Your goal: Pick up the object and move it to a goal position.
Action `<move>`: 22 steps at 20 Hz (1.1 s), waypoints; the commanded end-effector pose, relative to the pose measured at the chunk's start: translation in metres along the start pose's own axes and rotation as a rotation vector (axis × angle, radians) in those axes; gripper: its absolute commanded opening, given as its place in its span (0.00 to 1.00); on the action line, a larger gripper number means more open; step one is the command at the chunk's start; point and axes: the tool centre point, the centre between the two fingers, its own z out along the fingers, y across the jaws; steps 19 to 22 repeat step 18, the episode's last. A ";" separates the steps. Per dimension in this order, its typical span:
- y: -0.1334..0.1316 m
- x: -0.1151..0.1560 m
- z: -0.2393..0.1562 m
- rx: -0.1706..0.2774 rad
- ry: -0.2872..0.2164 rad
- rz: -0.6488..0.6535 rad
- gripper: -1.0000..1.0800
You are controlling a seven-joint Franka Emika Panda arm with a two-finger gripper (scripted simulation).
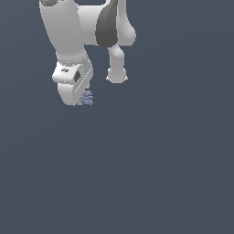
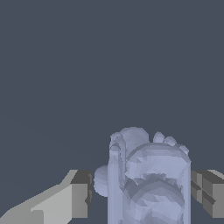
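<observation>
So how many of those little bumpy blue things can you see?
1. The little blue object sits right at the gripper, near the exterior view's upper left. In the wrist view it fills the space between the fingers. No others show.

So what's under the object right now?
The object sits between the gripper's fingers. Beyond it shows only plain dark blue-grey; directly beneath it is hidden by the object.

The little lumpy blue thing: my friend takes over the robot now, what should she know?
Gripper: its grey finger pads sit on either side of the tiny pale blue-lavender ridged lump; whether they touch it cannot be told.
Object: at the white gripper's tip in the exterior view, over plain dark ground.
Done: gripper reached the object.
Left: confirm the grip, carry it to the goal; no goal marker is visible.
</observation>
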 end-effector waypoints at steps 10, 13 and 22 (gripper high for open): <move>0.000 -0.042 -0.083 0.002 -0.002 0.001 0.00; 0.001 -0.048 -0.092 0.002 -0.002 0.002 0.00; 0.001 -0.051 -0.098 0.002 -0.002 0.002 0.00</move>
